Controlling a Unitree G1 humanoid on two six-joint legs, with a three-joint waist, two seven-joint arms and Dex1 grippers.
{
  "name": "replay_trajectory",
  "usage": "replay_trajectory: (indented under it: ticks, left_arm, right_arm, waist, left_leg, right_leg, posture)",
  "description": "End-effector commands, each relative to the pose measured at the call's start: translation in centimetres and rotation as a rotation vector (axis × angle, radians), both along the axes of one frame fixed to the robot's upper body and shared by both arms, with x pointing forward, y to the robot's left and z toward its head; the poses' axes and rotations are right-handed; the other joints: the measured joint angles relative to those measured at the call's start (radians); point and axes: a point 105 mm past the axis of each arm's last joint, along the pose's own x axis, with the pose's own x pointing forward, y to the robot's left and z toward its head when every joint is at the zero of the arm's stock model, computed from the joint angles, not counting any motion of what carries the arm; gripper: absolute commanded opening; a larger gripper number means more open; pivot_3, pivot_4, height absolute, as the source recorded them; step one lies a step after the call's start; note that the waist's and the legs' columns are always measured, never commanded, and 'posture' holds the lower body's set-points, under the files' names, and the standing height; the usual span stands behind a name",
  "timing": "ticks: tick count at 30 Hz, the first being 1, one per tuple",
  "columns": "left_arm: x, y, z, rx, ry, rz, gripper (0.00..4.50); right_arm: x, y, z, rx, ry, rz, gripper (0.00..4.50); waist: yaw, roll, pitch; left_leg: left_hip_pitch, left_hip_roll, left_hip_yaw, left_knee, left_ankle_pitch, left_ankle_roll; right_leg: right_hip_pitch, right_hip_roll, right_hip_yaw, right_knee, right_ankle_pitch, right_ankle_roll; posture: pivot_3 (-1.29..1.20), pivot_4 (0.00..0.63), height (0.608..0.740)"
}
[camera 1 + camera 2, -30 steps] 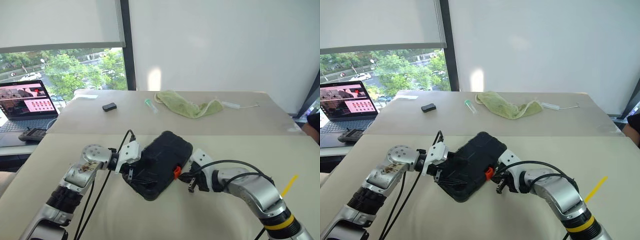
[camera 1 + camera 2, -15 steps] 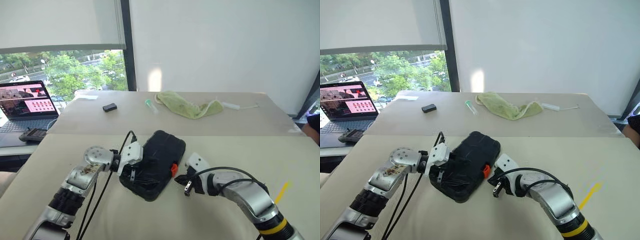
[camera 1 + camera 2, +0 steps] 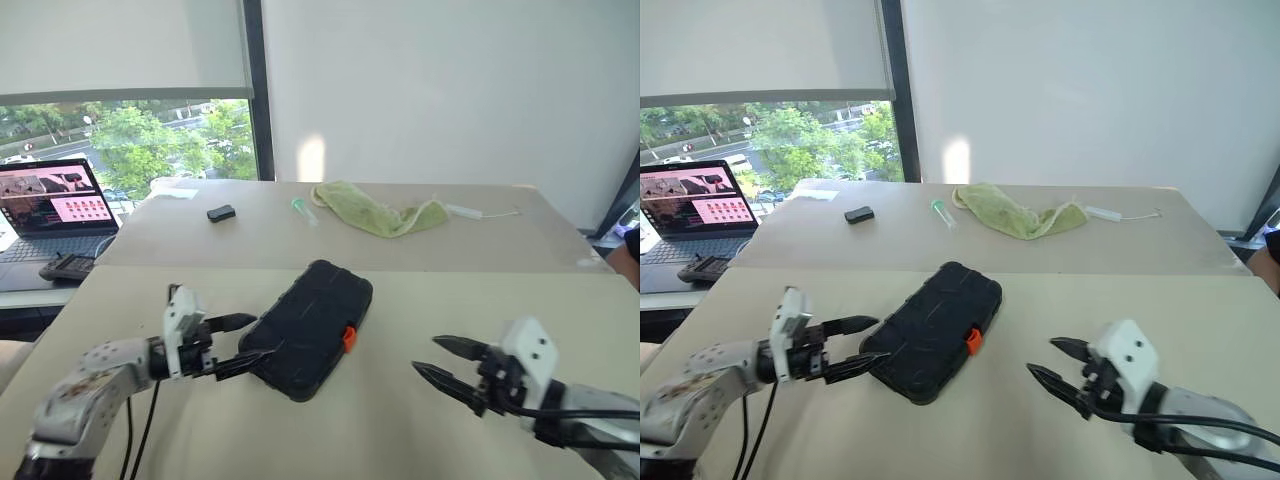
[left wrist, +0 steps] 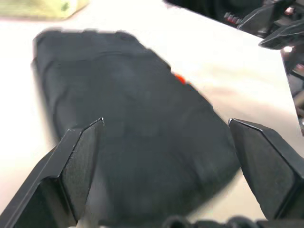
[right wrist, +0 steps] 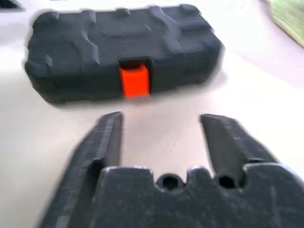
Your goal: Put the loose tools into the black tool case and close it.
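The black tool case lies shut and flat at the middle of the table, its orange latch on the side facing my right arm. My left gripper is open at the case's left end, with its fingers pointing at the case and nothing between them. My right gripper is open too, a hand's width to the right of the latch and clear of it. The right wrist view looks straight at the case and its latch beyond the open right gripper. No loose tools are in view.
A green cloth, a small tube, a small black box and a white cable lie on the far half of the table. A laptop sits on a side table at the left.
Both grippers have pulled back from the case, the left to the left, the right to the right and towards me. The right gripper has opened. The case has turned slightly to the left.
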Motion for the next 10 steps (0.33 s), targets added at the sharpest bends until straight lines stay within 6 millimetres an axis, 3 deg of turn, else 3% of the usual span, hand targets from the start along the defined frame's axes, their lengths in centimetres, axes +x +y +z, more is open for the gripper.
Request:
replay_trajectory:
  ticks: [1,6,10]
  left_arm:
    - [-1.9,2.0,0.5,0.037,-0.019,0.065,4.50]
    - [-4.2,5.0,-1.5,0.125,0.030,0.183,4.50]
    - [-5.2,5.3,-2.3,0.102,0.071,0.194,4.50]
  right_arm:
    - [-1.5,-1.5,1.1,-0.040,-0.039,0.003,4.44]
    - [-2.7,-4.5,0.8,-0.093,-0.013,-0.043,4.44]
    - [-3.1,-5.7,0.3,-0.113,-0.001,-0.048,4.44]
  waist:
    - [0.002,0.000,0.000]
    - [0.004,0.000,0.000]
    - [0.010,0.000,0.001]
  left_leg:
    - [0.001,0.000,0.000,0.000,0.000,0.000]
    - [0.001,0.001,0.000,0.000,-0.001,0.000]
    - [0.002,0.001,0.000,0.000,-0.001,0.000]
  right_leg:
    - [0.000,0.000,0.000,0.000,0.000,0.000]
    - [0.000,-0.002,0.000,0.000,-0.005,-0.008]
    - [-0.001,-0.008,-0.002,0.000,-0.008,-0.006]
  posture:
    - [0.00,0.150,0.740]
    - [0.00,0.150,0.740]
    - [0.00,0.150,0.740]
